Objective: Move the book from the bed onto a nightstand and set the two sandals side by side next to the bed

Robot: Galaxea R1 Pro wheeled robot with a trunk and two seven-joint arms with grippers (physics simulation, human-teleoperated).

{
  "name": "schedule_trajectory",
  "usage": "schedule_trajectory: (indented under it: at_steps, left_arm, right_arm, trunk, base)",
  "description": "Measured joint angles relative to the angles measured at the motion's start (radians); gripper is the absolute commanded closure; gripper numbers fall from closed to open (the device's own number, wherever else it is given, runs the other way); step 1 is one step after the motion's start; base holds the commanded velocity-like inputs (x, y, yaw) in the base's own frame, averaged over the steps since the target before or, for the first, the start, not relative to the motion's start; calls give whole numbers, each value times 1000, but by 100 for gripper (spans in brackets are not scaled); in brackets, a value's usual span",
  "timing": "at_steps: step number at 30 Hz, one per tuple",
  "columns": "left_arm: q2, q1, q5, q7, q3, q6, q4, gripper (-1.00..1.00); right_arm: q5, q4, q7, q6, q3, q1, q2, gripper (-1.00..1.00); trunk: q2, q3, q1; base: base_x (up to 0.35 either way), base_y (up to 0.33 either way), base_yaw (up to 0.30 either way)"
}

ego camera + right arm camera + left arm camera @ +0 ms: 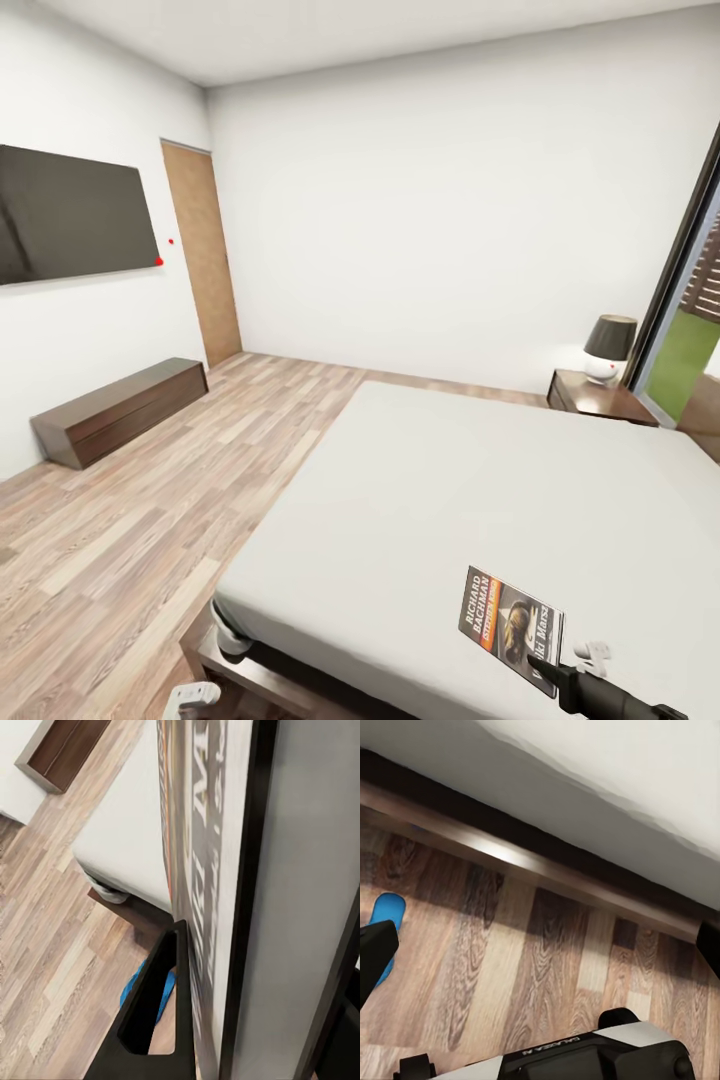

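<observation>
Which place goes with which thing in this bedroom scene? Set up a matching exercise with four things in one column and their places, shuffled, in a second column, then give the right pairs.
Things:
1. book
2. lamp
3. television
4. sandal

Places:
A. mounted on the wall
B. on the wood floor beside the bed frame
C. in my right gripper, above the mattress
D. on the nightstand by the window

Pairs: 1-C, 2-D, 3-A, 4-B
</observation>
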State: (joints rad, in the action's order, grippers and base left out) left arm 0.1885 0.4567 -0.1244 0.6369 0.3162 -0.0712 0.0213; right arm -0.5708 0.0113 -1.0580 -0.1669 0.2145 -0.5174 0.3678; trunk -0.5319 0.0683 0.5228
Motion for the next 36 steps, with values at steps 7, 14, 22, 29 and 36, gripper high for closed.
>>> schedule_trajectory:
  at_steps: [7,14,22,29,36]
  left_arm:
    - [0,0,0,0,0,0,0,-100]
    - [0,0,0,0,0,0,0,-100]
    - [0,0,0,0,-1,0,0,-100]
    - [0,0,0,0,0,0,0,-100]
    - [0,0,0,0,-1,0,0,-100]
  right_arm:
    - [0,0,0,0,1,0,0,100]
    - [1,0,0,0,2,0,0,100]
    - [1,0,0,0,4,0,0,100]
    - [1,0,0,0,5,0,0,100]
    - [1,0,0,0,5,0,0,100]
  trunk:
    - [0,0,0]
    - [0,0,0]
    - [0,0,0]
    - [0,0,0]
    - [0,0,0]
  base:
    - [0,0,249]
    - [0,0,252]
    - [0,0,252]
    - [0,0,252]
    - [0,0,252]
